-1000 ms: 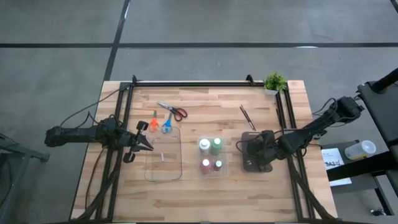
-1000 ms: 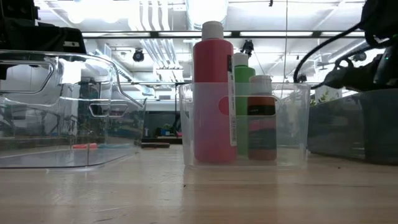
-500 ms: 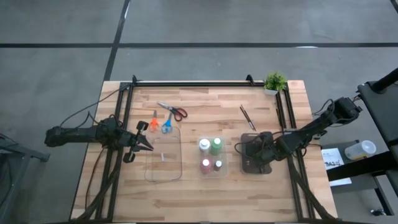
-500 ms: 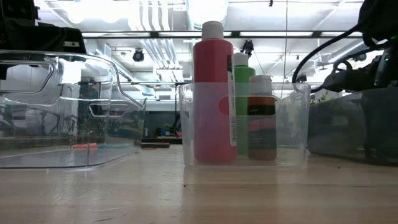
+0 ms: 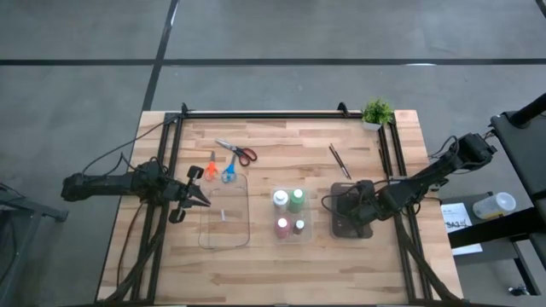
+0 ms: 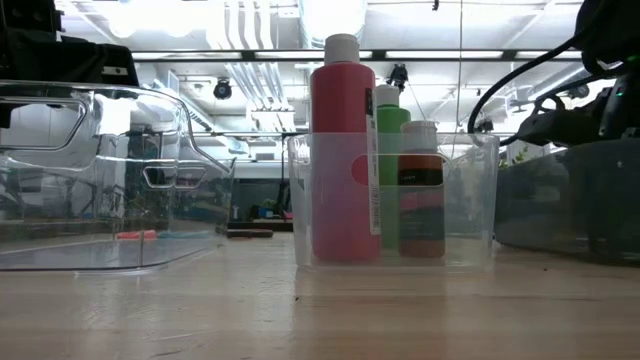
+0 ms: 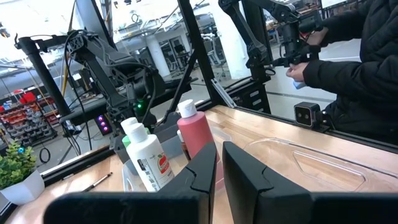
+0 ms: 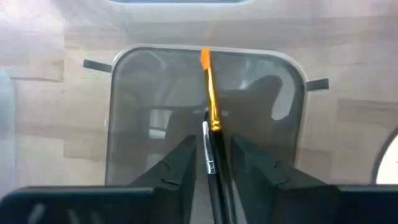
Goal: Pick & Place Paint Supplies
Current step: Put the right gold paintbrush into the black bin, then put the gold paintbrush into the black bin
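My right gripper (image 5: 351,205) stands open over the dark grey tray (image 5: 341,228), pointing steeply down. A thin paintbrush (image 8: 208,93) with an orange end lies between its parted fingers inside the tray (image 8: 143,124). Several paint bottles, among them a red one (image 6: 342,160), a green one (image 6: 392,110) and a brownish one (image 6: 422,190), stand upright in a small clear bin (image 5: 288,214). Red scissors (image 5: 238,153), orange scissors (image 5: 210,166) and blue scissors (image 5: 229,171) lie flat on the table. More brushes (image 5: 339,160) lie at the far right. My left gripper (image 5: 193,194) waits at the left, shut on nothing. My right gripper comes from above at a steep slant, its fingers (image 8: 183,158) along either side of the brush's black handle. I cannot tell whether either finger touches it. The brush's orange end (image 8: 204,57) reaches the tray's far wall.
A large clear tray (image 5: 224,215) lies beside my left gripper. A small potted plant (image 5: 376,112) stands at the far right corner. Dark frame rails (image 5: 256,114) run along the far and side edges. A person (image 7: 360,62) stands beyond the table.
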Robot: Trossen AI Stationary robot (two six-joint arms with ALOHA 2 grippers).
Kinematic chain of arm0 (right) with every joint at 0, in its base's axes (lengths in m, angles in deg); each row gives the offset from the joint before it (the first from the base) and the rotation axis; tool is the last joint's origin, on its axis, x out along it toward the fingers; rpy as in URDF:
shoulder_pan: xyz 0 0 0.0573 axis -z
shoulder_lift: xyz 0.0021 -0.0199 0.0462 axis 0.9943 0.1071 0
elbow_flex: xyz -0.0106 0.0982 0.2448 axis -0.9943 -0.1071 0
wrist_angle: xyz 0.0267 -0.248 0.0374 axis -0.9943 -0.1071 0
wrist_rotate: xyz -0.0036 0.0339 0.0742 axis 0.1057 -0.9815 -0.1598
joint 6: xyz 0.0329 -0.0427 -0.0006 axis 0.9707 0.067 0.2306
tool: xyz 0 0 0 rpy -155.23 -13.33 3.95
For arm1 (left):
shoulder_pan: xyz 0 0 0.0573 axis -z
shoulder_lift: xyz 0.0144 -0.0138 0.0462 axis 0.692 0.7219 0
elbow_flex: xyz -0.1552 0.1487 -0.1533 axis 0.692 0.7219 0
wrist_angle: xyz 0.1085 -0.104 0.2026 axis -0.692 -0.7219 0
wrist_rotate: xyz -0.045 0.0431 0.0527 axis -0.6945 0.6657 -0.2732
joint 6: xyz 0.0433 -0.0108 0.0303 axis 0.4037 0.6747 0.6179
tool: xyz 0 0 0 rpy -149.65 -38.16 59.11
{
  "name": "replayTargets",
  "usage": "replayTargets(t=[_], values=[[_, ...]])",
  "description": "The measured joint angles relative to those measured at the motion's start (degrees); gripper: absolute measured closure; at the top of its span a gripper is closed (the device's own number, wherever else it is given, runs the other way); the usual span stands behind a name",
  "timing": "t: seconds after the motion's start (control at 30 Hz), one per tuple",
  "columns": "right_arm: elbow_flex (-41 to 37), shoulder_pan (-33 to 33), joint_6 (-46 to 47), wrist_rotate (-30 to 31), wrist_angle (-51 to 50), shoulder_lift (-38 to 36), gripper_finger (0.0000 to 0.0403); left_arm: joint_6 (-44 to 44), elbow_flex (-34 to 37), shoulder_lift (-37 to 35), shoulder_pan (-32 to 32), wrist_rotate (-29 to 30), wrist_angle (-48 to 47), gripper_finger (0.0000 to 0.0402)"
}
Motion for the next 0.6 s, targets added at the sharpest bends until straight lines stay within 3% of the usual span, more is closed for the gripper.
replayTargets(t=[0.13, 0.6], values=[[0.17, -0.02, -0.73, 0.09, -0.02, -0.02, 0.0287, -0.01, 0.01, 0.0, 0.01, 0.02, -0.01, 0.0366], [4.47, -0.02, -5.58, 0.76, -3.96, -2.89, 0.0284, 0.0, 0.01, 0.0, 0.01, 0.01, -0.01, 0.0366]])
